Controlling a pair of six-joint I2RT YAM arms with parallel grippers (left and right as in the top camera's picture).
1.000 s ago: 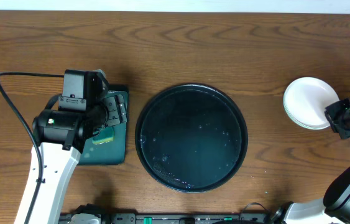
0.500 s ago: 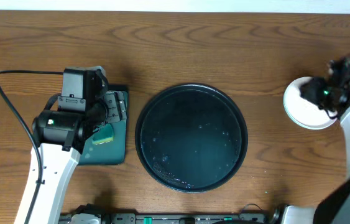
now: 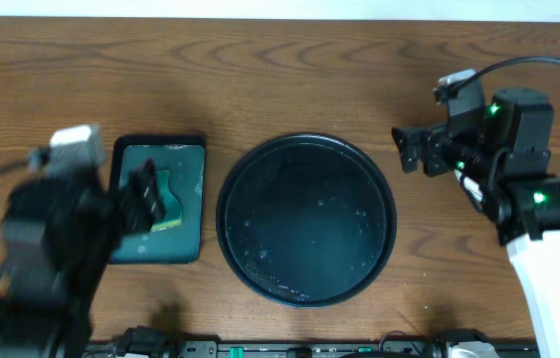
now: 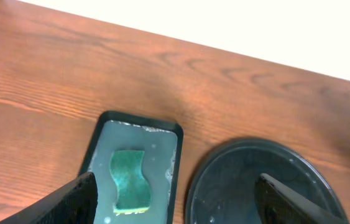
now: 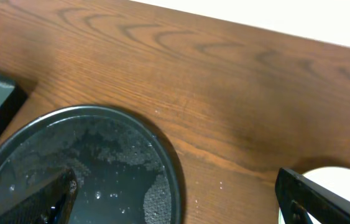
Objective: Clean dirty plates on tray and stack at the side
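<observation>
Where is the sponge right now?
In the overhead view, the sponge lies in the small green tray on the table's left side, just left of the round black tray.

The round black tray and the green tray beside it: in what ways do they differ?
The black tray is round and larger; the green tray is rectangular and smaller. The black tray holds only droplets; the green tray holds a sponge. Both are wet and rimmed, on the wood table.
</observation>
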